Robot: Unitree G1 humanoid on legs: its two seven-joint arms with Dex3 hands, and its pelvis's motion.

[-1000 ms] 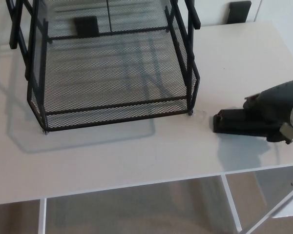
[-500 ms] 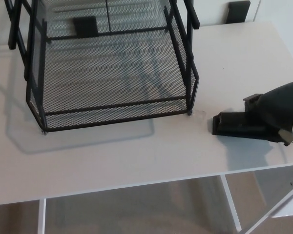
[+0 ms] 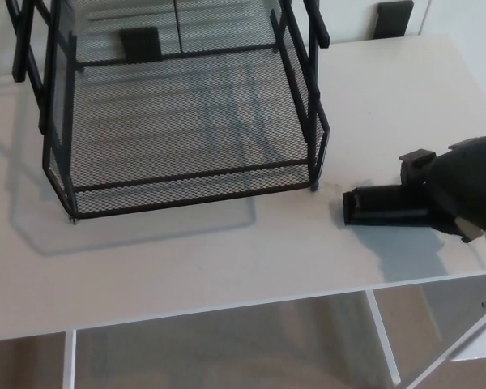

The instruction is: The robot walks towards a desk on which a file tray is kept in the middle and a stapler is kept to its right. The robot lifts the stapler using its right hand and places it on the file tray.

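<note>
My right hand (image 3: 460, 190) comes in at 3 o'clock, folded down over the rear half of the stapler (image 3: 381, 207). As far as I can judge the fingers are clasped around it, though the hand's own bulk hides where they meet. My left hand is out of view.

The stapler is just tipping up off the white desk (image 3: 227, 259) with its nose pointing to 9 o'clock and clear of the hand. The black mesh file tray (image 3: 194, 176) sits at about 10 o'clock from that nose, close but not touching.

The grip is my first worry. It is far back, so the free nose may droop or swing as I lift, and the stapler could twist out of the hand. If I have only the top arm, the hinge might also open and leave the base hanging.

The path is my second worry. The tray's right side wall (image 3: 302, 91) and its upright posts stand between the stapler and the mesh floor. A low carry toward 10 o'clock would snag the nose or shove the light tray across the desk. A drop near 6 o'clock could send the stapler off the front edge.
</note>
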